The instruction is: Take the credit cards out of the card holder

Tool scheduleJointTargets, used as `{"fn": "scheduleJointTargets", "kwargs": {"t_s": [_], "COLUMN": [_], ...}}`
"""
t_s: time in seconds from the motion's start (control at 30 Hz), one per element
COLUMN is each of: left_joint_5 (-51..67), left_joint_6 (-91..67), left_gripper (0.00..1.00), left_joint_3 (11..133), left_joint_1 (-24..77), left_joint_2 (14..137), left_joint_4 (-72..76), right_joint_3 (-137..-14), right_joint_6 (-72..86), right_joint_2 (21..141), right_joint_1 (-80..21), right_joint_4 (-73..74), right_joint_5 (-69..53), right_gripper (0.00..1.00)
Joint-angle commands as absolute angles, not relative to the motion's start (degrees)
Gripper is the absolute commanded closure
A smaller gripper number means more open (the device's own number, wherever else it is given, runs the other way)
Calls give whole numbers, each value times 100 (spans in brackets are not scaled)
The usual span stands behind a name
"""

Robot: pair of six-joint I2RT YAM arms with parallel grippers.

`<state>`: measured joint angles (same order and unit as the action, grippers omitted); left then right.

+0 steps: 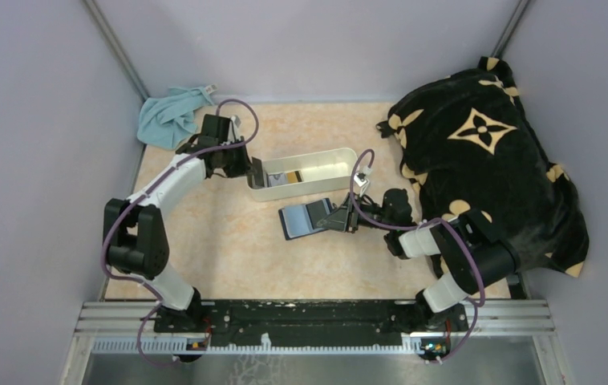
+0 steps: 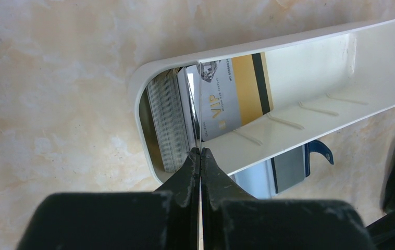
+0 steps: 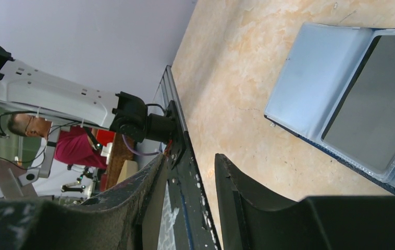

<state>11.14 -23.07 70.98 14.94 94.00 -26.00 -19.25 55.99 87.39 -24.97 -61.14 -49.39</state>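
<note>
Edgewise, a thin card (image 2: 199, 104) hangs over the glossy tray (image 2: 310, 130).

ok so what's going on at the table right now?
The left gripper is shut on a thin card, held edge-on over the end of the white tray, where a stack of cards stands. The wallet lies open on the table beside the tray, with a dark card in its slot. The right gripper is open next to the wallet, holding nothing.
</note>
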Motion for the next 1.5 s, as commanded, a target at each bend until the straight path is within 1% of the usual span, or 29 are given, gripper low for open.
{"fn": "scheduleJointTargets", "kwargs": {"t_s": [0.0, 0.57, 0.87, 0.93, 1.13, 1.2, 1.27, 1.3, 1.33, 1.37, 1.4, 1.43, 1.47], "left_joint_5": [1055, 1097, 1110, 1042, 734, 712, 705, 696, 679, 666, 633, 625, 640], "left_joint_6": [-2221, -2277, -2326, -2330, -2315, -2337, -2363, -2363, -2318, -2289, -2281, -2290, -2314], "left_gripper": [100, 100, 99, 93, 83, 75, 72, 68, 65, 59, 57, 53, 50], "left_joint_3": [7111, 7262, 7141, 7121, 7066, 7061, 7023, 6975, 6900, 6853, 6852, 6855, 6849], "left_joint_1": [1476, 1470, 1472, 1474, 1470, 1476, 1477, 1477, 1477, 1477, 1477, 1477, 1477], "left_joint_2": [9516, 10121, 10157, 10129, 9867, 9773, 9641, 9549, 9458, 9381, 9326, 9270, 9226], "left_joint_4": [-2607, -2507, -2380, -2367, -2356, -2363, -2329, -2245, -2174, -2071, -2069, -2069, -2062], "right_joint_3": [-2045, -2027, -1968, -1976, -1986, -1986, -1995, -1998, -1998, -1999, -2009, -2018, -2032], "right_joint_6": [5470, 5455, 5650, 5657, 5779, 5787, 5789, 5793, 5791, 5780, 5747, 5714, 5672], "right_joint_2": [8734, 8790, 8930, 8970, 8984, 8972, 8953, 8929, 8899, 8862, 8821, 8773, 8719], "right_joint_1": [-2460, -2459, -2459, -2461, -2461, -2461, -2460, -2461, -2465, -2461, -2460, -2461, -2461], "right_joint_4": [-6418, -6406, -6762, -6785, -6915, -6902, -6882, -6871, -6834, -6778, -6705, -6627, -6528], "right_joint_5": [-5027, -5037, -5022, -5027, -5009, -4996, -5009, -5010, -5002, -5001, -4989, -4992, -4986], "right_gripper": [60, 61, 61, 61, 61, 61, 61, 61, 61, 61, 61, 61, 61]}}
